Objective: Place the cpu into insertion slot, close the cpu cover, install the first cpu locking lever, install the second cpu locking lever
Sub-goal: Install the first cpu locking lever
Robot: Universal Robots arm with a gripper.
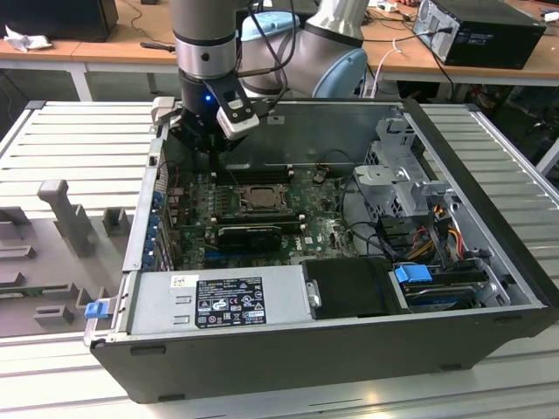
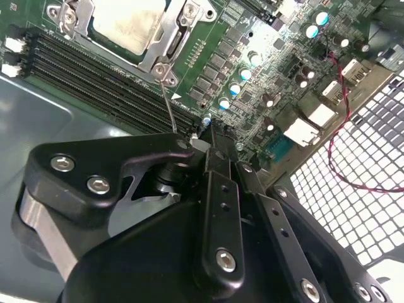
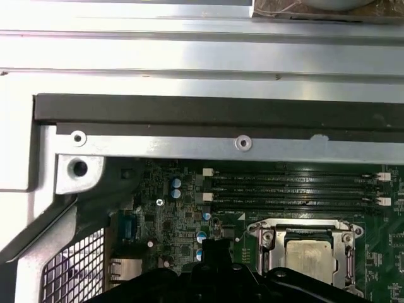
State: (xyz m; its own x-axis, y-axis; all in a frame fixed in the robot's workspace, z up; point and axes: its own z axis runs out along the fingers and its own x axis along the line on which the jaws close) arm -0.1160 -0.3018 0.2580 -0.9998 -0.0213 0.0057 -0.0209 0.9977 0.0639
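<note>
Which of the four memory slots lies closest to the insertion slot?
The memory slot running directly alongside the insertion slot, next to its silver rim; the other three lie beyond it.

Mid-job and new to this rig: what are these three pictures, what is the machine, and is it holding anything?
The machine is one robot arm with a gripper, working inside an open computer case. The exterior view looks on from off the arm; the two wrist views ride on the arm and look past the gripper at the green motherboard. The cpu lies in the insertion slot, with the cpu cover down around it. The gripper's tip sits at the end of a thin wire lever running from the socket's corner; whether it grips it I cannot tell.
</note>
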